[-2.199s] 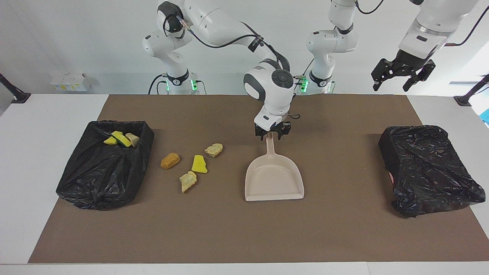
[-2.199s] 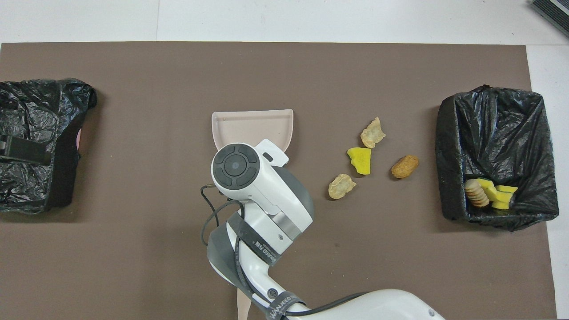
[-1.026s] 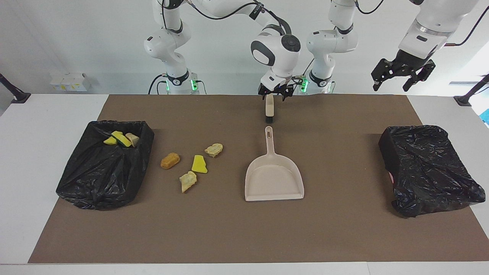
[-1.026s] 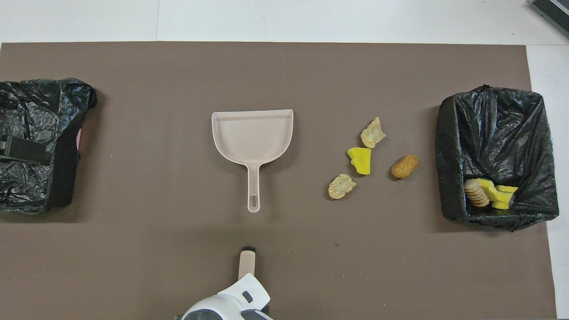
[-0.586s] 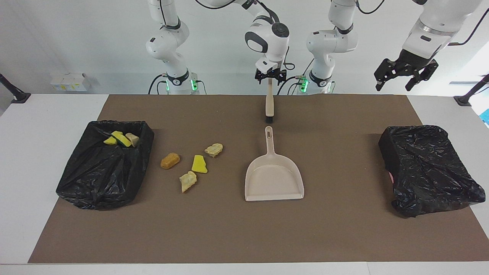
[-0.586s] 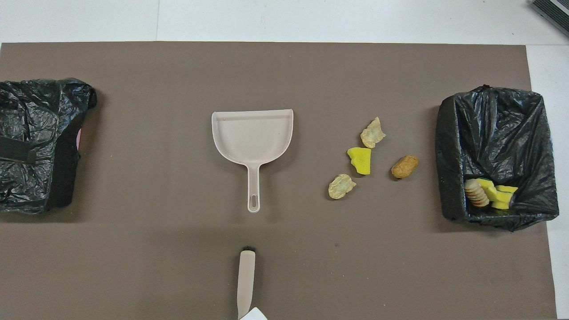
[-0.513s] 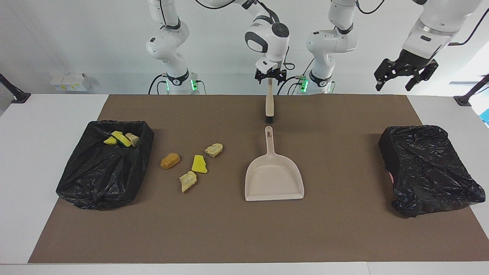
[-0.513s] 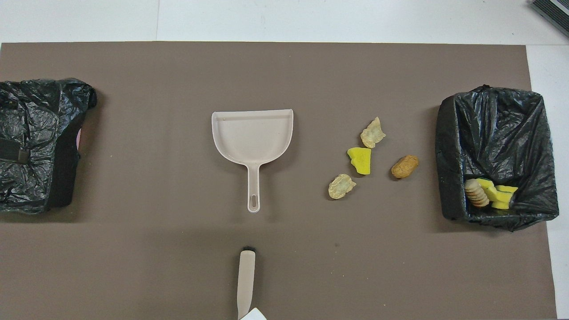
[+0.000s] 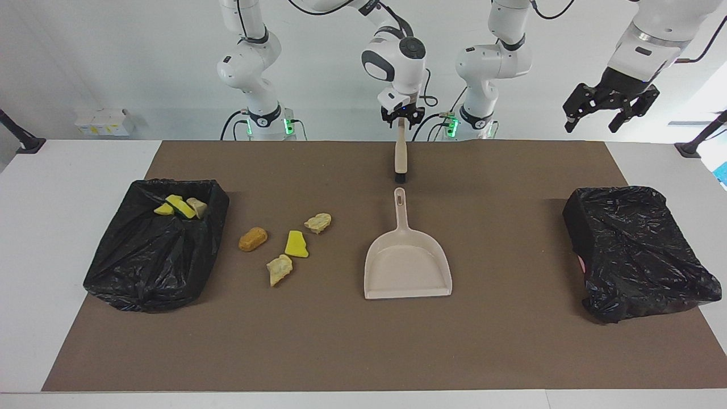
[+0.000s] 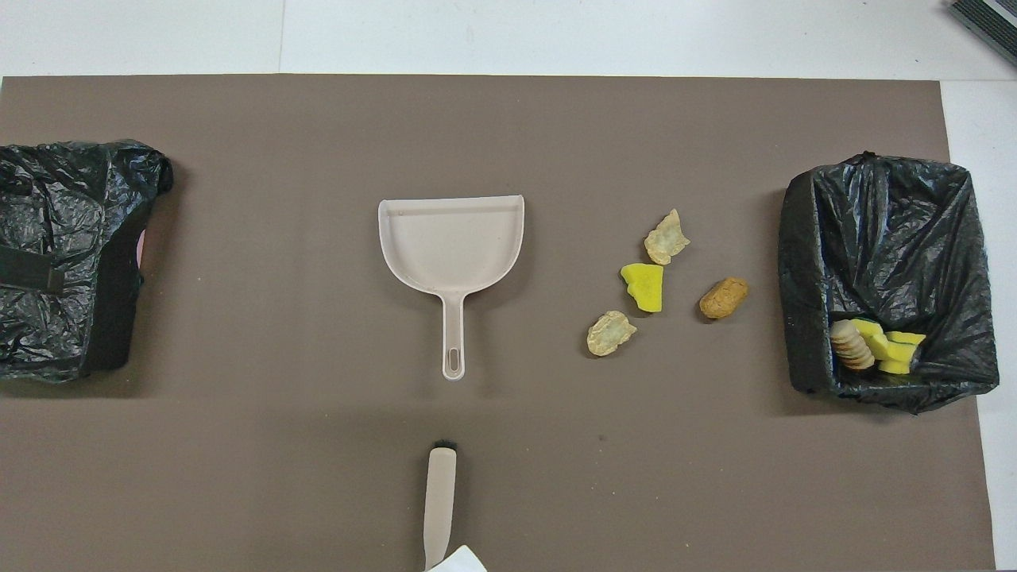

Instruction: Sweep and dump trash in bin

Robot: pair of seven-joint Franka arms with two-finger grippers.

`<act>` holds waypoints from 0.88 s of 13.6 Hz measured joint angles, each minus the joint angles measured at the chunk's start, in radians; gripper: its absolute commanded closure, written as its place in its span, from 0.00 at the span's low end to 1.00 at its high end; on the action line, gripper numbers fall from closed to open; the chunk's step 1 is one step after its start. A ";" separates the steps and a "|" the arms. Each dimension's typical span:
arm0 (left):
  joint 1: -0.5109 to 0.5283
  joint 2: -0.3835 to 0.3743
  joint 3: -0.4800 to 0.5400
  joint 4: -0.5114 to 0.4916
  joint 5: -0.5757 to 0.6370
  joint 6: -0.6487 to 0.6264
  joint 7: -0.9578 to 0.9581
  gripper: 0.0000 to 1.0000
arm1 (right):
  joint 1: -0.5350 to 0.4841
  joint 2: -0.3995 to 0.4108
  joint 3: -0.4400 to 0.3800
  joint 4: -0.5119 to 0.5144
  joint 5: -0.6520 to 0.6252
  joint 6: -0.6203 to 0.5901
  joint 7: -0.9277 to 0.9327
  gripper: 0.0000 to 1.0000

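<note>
Fingers of our right gripper (image 9: 402,121) were just closing on the brush (image 9: 400,161) handle (left gripper (image 9: 611,107) waiting, open), so sweeping the trash (image 9: 296,244) could begin.

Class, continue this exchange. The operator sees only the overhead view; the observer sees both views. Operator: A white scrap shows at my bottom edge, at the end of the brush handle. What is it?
Observer: That is the right hand, at the handle end of the brush. It is just closing on the handle.
Operator: And where is the left hand?
Observer: The left hand waits open, raised high in the air toward the left arm's end of the table.
</note>
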 measured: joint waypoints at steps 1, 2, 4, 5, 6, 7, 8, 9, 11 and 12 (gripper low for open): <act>-0.019 0.000 -0.001 0.000 -0.002 0.000 -0.001 0.00 | 0.000 0.007 0.000 0.000 0.000 0.002 -0.001 1.00; -0.038 0.000 -0.003 0.000 -0.004 0.000 -0.003 0.00 | 0.000 0.011 0.000 0.002 0.000 0.002 -0.002 1.00; -0.081 0.000 -0.004 0.000 -0.018 0.001 -0.020 0.00 | -0.003 0.014 -0.002 0.009 0.000 0.000 -0.002 1.00; -0.102 0.001 -0.005 -0.003 -0.028 0.004 -0.046 0.00 | -0.013 0.013 -0.003 0.018 0.000 -0.020 -0.002 1.00; -0.126 0.002 -0.005 -0.010 -0.033 0.017 -0.076 0.00 | -0.027 0.011 -0.003 0.032 0.000 -0.059 -0.002 1.00; -0.155 0.003 -0.006 -0.023 -0.035 0.040 -0.107 0.00 | -0.044 0.006 -0.005 0.047 0.000 -0.100 -0.003 1.00; -0.186 0.006 -0.006 -0.039 -0.037 0.063 -0.141 0.00 | -0.061 -0.003 -0.005 0.056 0.000 -0.123 -0.003 1.00; -0.217 0.009 -0.007 -0.056 -0.037 0.081 -0.179 0.00 | -0.078 -0.014 -0.006 0.061 0.000 -0.142 -0.004 1.00; -0.278 0.014 -0.008 -0.100 -0.037 0.127 -0.247 0.00 | -0.132 -0.058 -0.008 0.067 -0.001 -0.233 -0.043 1.00; -0.306 0.016 -0.009 -0.130 -0.037 0.164 -0.276 0.00 | -0.175 -0.096 -0.009 0.067 -0.003 -0.315 -0.092 1.00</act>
